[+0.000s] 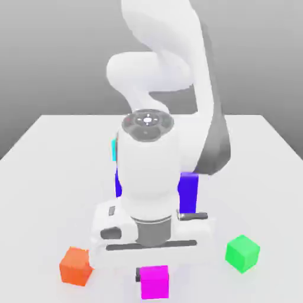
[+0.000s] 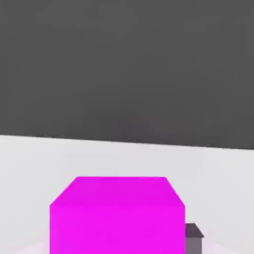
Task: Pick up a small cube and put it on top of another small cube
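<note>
Step in hand, as judged: picking up the pink cube [image 1: 154, 282]. It sits at the gripper [image 1: 153, 276], between the orange cube [image 1: 76, 266] and the green cube [image 1: 242, 253]. Cannot tell how far open the gripper is, or whether it has hold. Next: confirm the grip, then lift straight up.

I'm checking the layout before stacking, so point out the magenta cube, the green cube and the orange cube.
Magenta cube [image 1: 155, 283]: exterior view, its front face.
Green cube [image 1: 242, 254]: exterior view, middle of its visible surface.
Orange cube [image 1: 74, 272]: exterior view, its front face.
</note>
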You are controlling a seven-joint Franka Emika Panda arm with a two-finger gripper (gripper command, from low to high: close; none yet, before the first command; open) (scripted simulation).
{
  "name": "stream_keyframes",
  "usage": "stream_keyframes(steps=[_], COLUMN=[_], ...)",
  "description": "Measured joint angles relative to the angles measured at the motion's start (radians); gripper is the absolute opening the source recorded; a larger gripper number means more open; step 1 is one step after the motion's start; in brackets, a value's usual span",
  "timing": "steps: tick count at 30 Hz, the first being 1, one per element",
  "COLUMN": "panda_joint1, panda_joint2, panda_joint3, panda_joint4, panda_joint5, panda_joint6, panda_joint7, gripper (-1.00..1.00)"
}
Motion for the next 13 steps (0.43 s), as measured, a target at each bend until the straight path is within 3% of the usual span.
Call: stream_keyframes(steps=[5,10,11,13], panda_joint1=[0.176,0.204,0.208,0.208], panda_joint2=[-0.151,-0.024,0.0,0.0], panda_joint3=[0.129,0.106,0.099,0.099], panda_joint4=[-0.148,-0.164,-0.163,-0.163], panda_joint5=[-0.054,-0.127,-0.138,-0.138], panda_joint6=[0.0,0.14,0.163,0.163], panda_joint7=[0.092,0.154,0.162,0.162], gripper=[-1.0,-1.0,1.0,1.0])
